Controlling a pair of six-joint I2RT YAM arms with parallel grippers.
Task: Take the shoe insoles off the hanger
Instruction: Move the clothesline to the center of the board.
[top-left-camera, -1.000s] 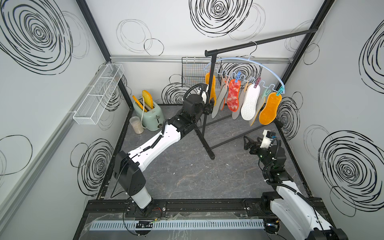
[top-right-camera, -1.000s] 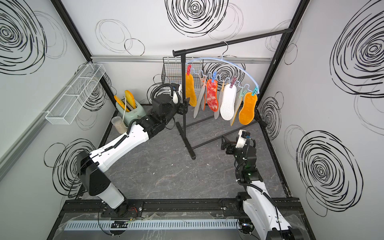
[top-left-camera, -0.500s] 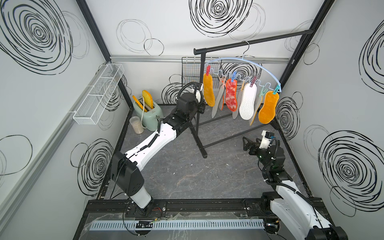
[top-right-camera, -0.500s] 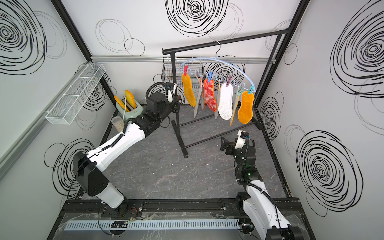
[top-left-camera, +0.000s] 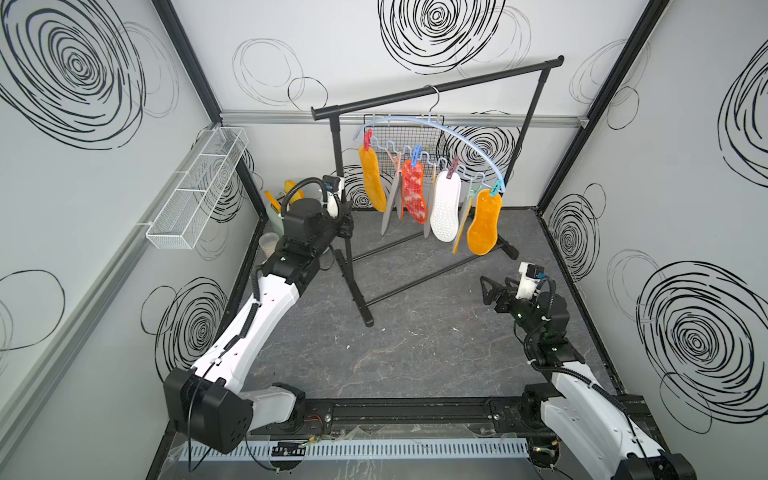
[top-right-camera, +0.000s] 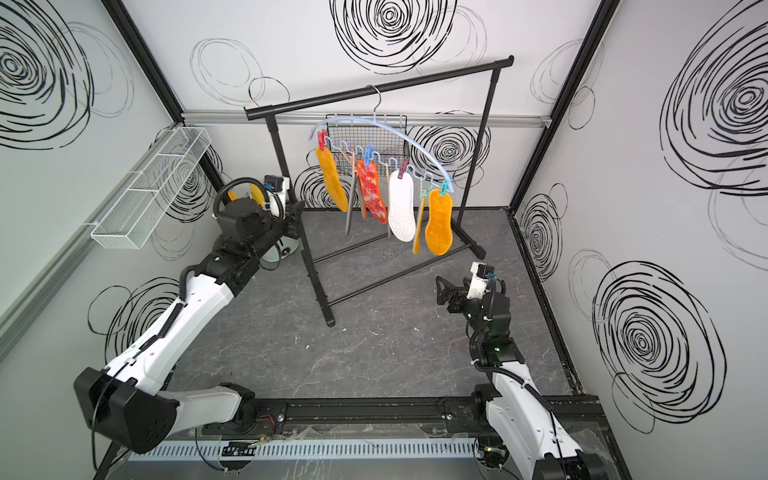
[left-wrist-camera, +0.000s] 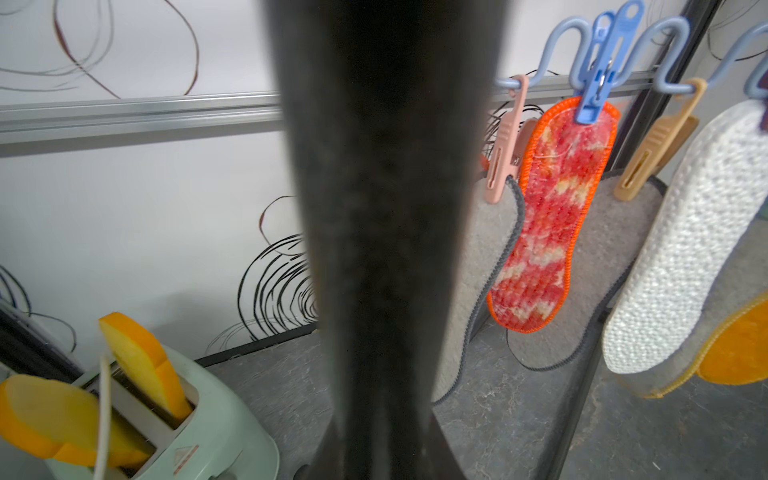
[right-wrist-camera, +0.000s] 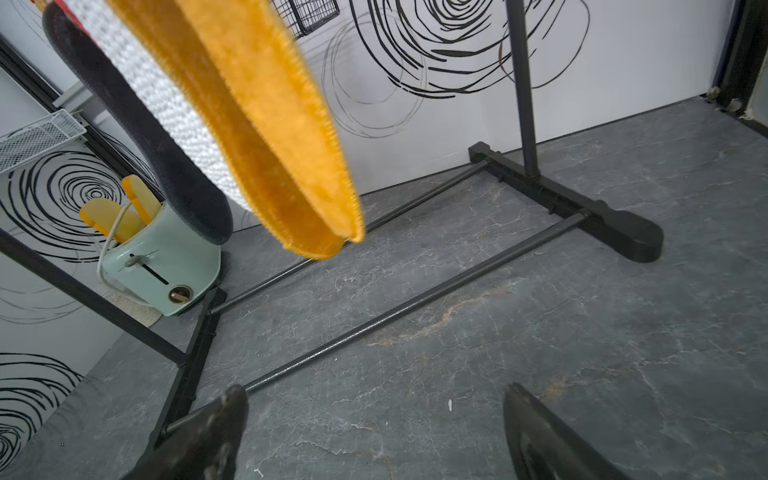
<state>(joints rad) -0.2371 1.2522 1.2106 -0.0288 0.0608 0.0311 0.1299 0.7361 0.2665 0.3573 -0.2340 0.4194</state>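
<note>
The pale blue hanger (top-left-camera: 465, 137) (top-right-camera: 400, 135) hangs by its wire hook from the black rack's top bar. Several shoe insoles are pegged to it: fuzzy orange (top-left-camera: 372, 178), red-mottled (top-left-camera: 414, 193) (left-wrist-camera: 544, 216), white-backed (top-left-camera: 445, 205) (left-wrist-camera: 681, 249), another orange (top-left-camera: 484, 222) (right-wrist-camera: 266, 124), with grey felt ones (left-wrist-camera: 478, 270) edge-on between them. My left gripper (top-left-camera: 345, 226) (top-right-camera: 297, 216) is shut on the rack's upright post (left-wrist-camera: 386, 208), which hides its jaws in the left wrist view. My right gripper (top-left-camera: 486, 286) (right-wrist-camera: 374, 415) stands open and empty, low over the floor, below and in front of the right-hand orange insole.
The rack's base bars and feet (right-wrist-camera: 582, 208) lie on the floor between the arms. A mint toaster (left-wrist-camera: 174, 415) (right-wrist-camera: 162, 257) holding orange slabs stands in the back left corner. A white wire shelf (top-left-camera: 195, 195) hangs on the left wall, a black mesh basket (top-left-camera: 399, 133) on the back wall.
My left gripper has shut on the rack post. The rack, with hanger and insoles, has slid left with it. The right arm has not moved.
</note>
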